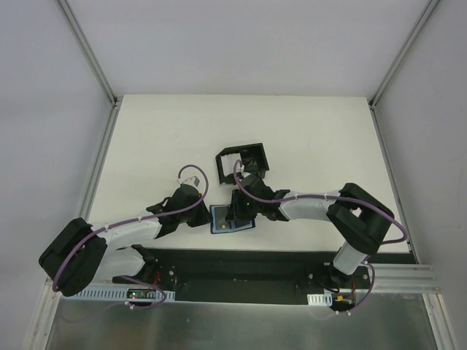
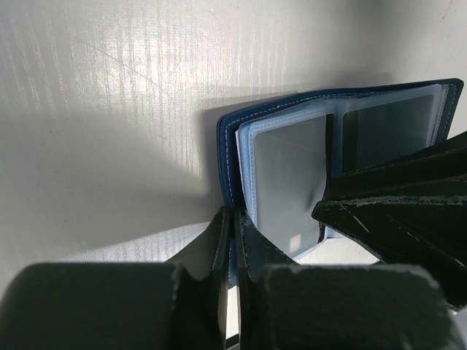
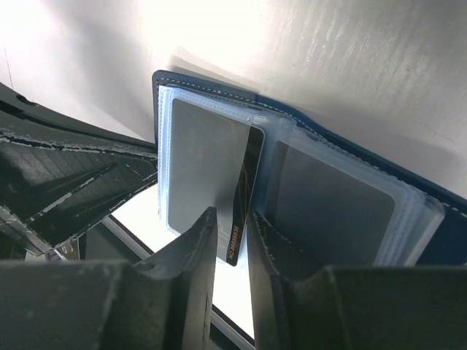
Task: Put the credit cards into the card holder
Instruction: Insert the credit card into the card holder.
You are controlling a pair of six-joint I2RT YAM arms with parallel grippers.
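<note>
The dark blue card holder [image 1: 220,220] lies open on the white table between both grippers, its clear sleeves up. My left gripper [image 2: 235,219] is shut on the left edge of its blue cover [image 2: 228,153]; it also shows in the top view [image 1: 207,216]. My right gripper [image 3: 232,215] stands over the holder's left sleeve [image 3: 164,146], jaws a little apart. A black credit card [image 3: 208,168] with orange lettering sits partly in that sleeve. Its near corner sticks out between my fingertips. In the top view most of the card shows left of the right gripper [image 1: 239,216].
A black open-topped box [image 1: 241,162] stands just behind the holder, close to the right wrist. The right gripper's fingers [image 2: 408,211] crowd the right side of the left wrist view. The table's near edge and black base rail [image 1: 241,262] lie right below the holder.
</note>
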